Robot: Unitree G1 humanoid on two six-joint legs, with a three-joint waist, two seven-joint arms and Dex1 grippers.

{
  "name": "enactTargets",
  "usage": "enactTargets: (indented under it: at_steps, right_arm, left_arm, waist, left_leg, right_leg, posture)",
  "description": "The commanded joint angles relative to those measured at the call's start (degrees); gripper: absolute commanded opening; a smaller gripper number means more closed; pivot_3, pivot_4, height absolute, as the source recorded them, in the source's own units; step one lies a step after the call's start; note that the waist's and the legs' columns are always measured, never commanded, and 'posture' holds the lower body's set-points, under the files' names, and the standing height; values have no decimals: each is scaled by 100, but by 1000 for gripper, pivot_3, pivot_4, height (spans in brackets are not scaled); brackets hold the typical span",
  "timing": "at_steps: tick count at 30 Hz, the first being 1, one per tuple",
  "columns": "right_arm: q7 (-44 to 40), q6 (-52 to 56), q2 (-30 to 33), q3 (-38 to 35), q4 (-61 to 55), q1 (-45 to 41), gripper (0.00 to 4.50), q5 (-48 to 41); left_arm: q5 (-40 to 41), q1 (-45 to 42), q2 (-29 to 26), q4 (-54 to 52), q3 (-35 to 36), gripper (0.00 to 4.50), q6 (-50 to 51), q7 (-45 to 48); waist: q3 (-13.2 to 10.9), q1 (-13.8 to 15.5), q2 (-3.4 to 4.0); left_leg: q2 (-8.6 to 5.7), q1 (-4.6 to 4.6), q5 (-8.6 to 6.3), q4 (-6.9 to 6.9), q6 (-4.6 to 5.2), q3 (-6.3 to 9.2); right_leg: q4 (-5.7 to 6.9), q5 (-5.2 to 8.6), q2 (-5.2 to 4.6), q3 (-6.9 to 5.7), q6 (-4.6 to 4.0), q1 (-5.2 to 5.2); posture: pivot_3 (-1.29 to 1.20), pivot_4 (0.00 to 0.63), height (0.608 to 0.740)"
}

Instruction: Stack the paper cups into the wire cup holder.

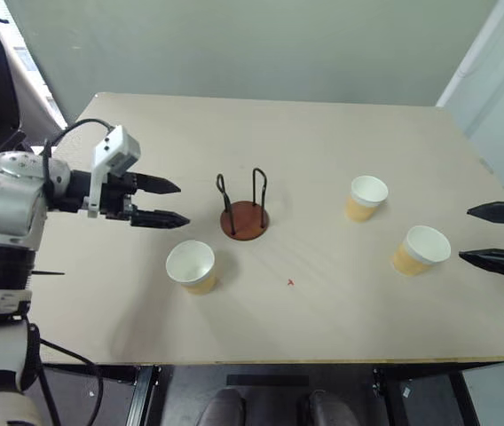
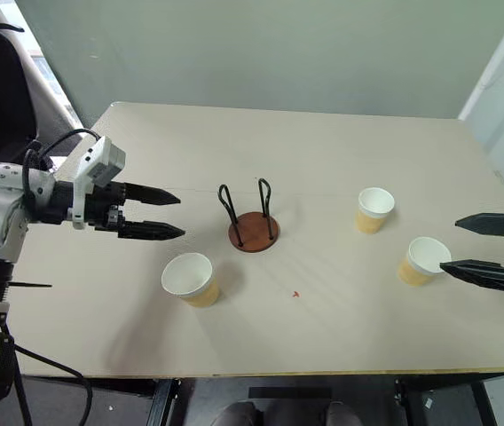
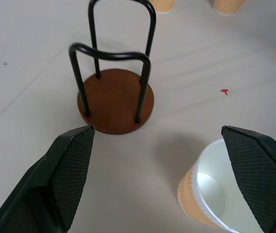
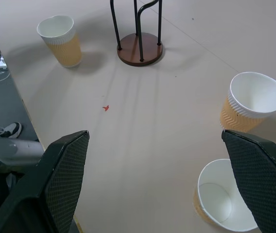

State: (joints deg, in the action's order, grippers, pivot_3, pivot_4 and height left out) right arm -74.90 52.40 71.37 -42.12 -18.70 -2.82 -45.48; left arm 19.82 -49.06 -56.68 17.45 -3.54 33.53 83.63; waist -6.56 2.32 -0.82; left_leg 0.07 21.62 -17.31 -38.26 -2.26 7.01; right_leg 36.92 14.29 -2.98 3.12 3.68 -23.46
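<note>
The wire cup holder [image 1: 244,213], a reddish-brown disc with two black wire loops, stands empty at the table's middle. Three tan paper cups stand upright: one [image 1: 192,265] in front and left of the holder, one [image 1: 366,196] to its right, one [image 1: 421,249] further right and nearer the front. My left gripper [image 1: 170,202] hovers open just left of the holder, above and behind the near-left cup, with nothing between its fingers. At the right edge my right gripper [image 1: 492,235] is open and empty, its fingertips close beside the front-right cup [image 4: 223,201].
The pale wooden table [image 1: 323,311] has a small red mark [image 1: 290,282] in front of the holder. Its front edge runs along the bottom of the head views. A wall stands behind the table's far edge.
</note>
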Motion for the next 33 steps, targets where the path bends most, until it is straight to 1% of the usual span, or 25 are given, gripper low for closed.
enactTargets:
  at_steps: [1, 3, 8, 11, 15, 22, 27, 33]
  right_arm:
    - [125, -29, -19, -315, -75, -70, 4449, -38]
    - [151, -25, -38, -324, -93, -70, 4449, -55]
    - [186, -15, -68, -361, -147, -71, 4449, -118]
    - [222, -30, -71, -409, -163, -25, 4449, -67]
    - [250, 17, -131, -525, -239, 89, 4449, -69]
    - [227, 261, -78, -807, -460, 160, 4449, -227]
    - [347, 455, -108, -908, -698, 137, 4449, -410]
    - [439, 539, -119, -978, -791, 155, 4449, -469]
  left_arm:
    - [-71, -276, 66, 95, 11, 4471, -145, 36]
    - [-120, -344, 138, 178, -24, 4471, -186, 49]
    - [-463, -534, 402, 572, -202, 4471, -695, -87]
    - [-912, -787, 614, 1258, -364, 4471, -1411, -321]
    - [-1146, -1214, 956, 2174, -357, 4471, -1955, -462]
    - [-1357, -1645, 1554, 3332, -344, 4471, -2526, -420]
    - [-1588, -2013, 1989, 4309, -255, 4471, -3038, -919]
    - [-1644, -2373, 2382, 5010, -55, 4471, -3270, -1420]
  waist:
    - [0, 0, 0]
    - [0, 0, 0]
    - [0, 2, 0]
    - [0, 4, 0]
    - [0, 18, 0]
    - [0, 50, 0]
    - [0, 65, 0]
    - [0, 80, 0]
  left_leg:
    - [0, 0, 0, 0, 0, 0]
    - [0, 1, 0, -2, 1, 0]
    - [0, 2, 1, -3, 1, 0]
    - [0, 3, 1, -7, 1, 0]
    - [0, 18, 1, -22, 2, 4]
    - [-8, 37, -6, -47, 16, 5]
    - [-8, 44, -7, -60, 18, 2]
    - [-15, 57, -12, -82, 28, 0]
  right_leg:
    - [0, 0, 0, 0, 0, 0]
    - [0, -1, 0, -1, 2, 0]
    - [0, -2, 0, 0, 10, 1]
    - [0, -4, 0, 0, 20, 1]
    - [-1, -6, 0, -2, 28, -2]
    - [-1, -18, -2, -1, 49, -1]
    - [-1, -19, -1, -1, 63, 1]
    - [-9, -20, -2, 1, 89, 1]
  posture:
    - [0, 150, 740]
    - [0, 150, 740]
    - [0, 150, 740]
    - [0, 150, 740]
    - [0, 150, 740]
    - [0, 150, 740]
    - [0, 150, 740]
    - [0, 150, 740]
